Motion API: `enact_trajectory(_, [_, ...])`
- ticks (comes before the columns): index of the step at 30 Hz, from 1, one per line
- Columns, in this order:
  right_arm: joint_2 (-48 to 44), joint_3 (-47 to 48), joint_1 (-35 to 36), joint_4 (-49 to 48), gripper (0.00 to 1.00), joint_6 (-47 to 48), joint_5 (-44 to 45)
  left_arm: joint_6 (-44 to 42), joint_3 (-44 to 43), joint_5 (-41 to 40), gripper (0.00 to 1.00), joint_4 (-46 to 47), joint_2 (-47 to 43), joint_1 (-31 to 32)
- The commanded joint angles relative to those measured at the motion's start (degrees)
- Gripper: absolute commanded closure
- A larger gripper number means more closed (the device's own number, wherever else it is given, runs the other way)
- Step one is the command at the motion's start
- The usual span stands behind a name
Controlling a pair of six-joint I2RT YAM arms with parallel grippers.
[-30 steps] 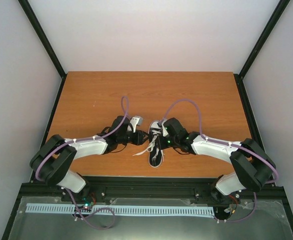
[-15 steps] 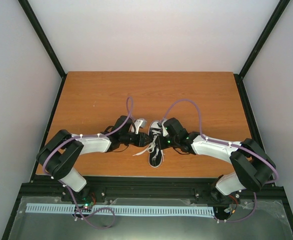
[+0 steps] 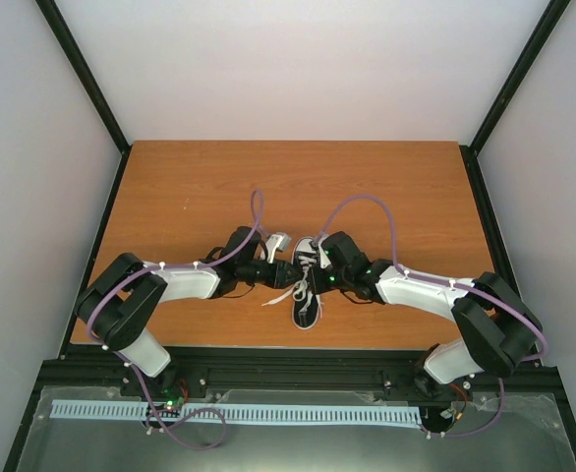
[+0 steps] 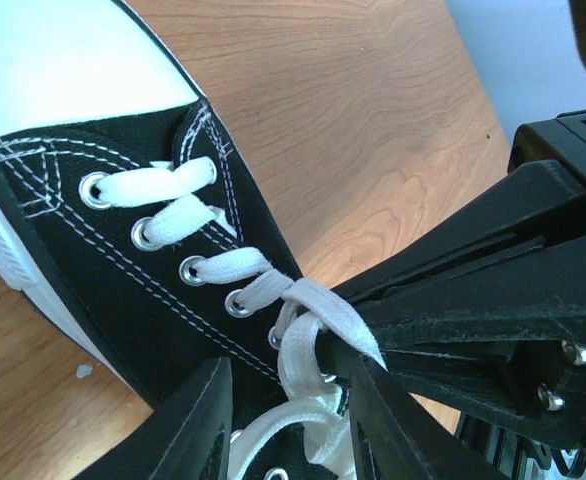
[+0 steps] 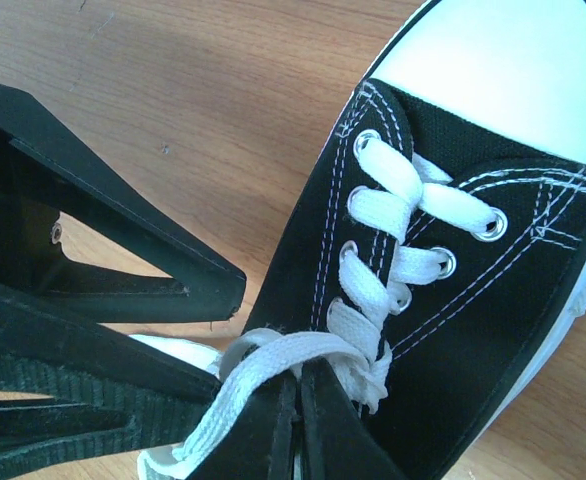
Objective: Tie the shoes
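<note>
Atop the brown wooden counter (image 3: 170,187), the black canvas sneaker (image 4: 123,270) sits mid-knot: right arm (image 3: 416,285) jaws pinch its flat white lace (image 4: 308,300), left arm (image 3: 180,283) jaws gape astride it, probably needing to close next.

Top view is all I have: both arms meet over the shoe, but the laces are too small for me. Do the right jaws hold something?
Observer: Yes. In the right wrist view the right jaws are shut on one white lace, next to the lowest crossing on the shoe.
Operator: And the left jaws?
Observer: They are open. The left wrist view shows lace lying between their fingers with free space on both sides, not pinched.
Operator: Is a bow already there?
Observer: No bow shows in either wrist view. The laces nearer the heel are hidden by the jaws, so I cannot tell about that part.
</note>
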State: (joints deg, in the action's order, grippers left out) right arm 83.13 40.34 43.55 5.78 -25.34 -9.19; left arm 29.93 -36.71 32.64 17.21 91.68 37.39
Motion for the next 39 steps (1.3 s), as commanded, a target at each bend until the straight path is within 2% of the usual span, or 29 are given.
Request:
enact_trajectory(1, [-0.75, -0.37, 0.48, -1.05, 0.97, -0.25, 0.41, -0.27, -1.53, 1.75, 0.65, 3.0, 0.25, -0.38])
enact_trajectory(23, [-0.62, -0.54, 0.49, -1.63, 0.97, 0.02, -0.62, 1.95, -2.7, 6.02, 0.61, 7.84, 4.29, -0.38])
enact_trajectory(32, [-0.83, -0.52, 0.48, -1.65, 0.97, 0.03, -0.45, 2.56, -2.84, 6.69, 0.84, 9.04, 5.24, -0.38])
enact_trajectory(35, [-1.24, -0.73, 0.48, -1.61, 0.97, -0.12, -0.07, 2.67, -2.7, 6.31, 0.94, 9.07, 5.19, -0.38])
enact_trajectory(39, [-3.1, -1.2, 0.49, -0.87, 0.97, -0.15, 1.4, 2.51, -1.65, 3.87, 0.99, 8.64, 3.84, -0.39])
